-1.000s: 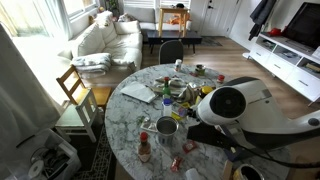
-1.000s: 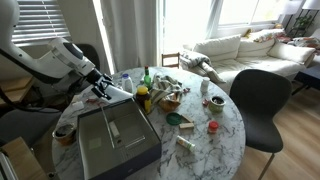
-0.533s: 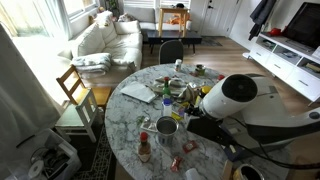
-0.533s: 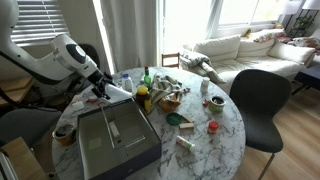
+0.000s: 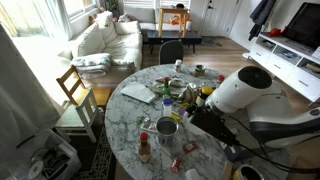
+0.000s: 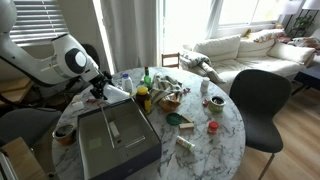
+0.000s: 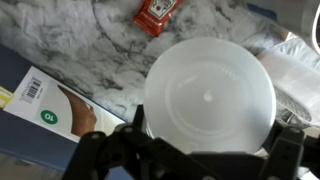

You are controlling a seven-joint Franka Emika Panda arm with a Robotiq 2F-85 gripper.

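Observation:
In the wrist view my gripper is open around a round, translucent white plastic container, with one dark finger on each side of it. The gripper is above the marble table. A red sauce packet lies on the marble beyond it. A blue and white box with a green "10" label lies to the left. In both exterior views the gripper is low over the cluttered round table; the container can be made out there.
The round marble table holds a large grey case, a yellow bottle, a green lid, a steel pot and several small items. A black chair and a wooden chair stand by it.
The arm's elbow has swung up and to the right in an exterior view. The gripper stays low over the table with the container between its open fingers.

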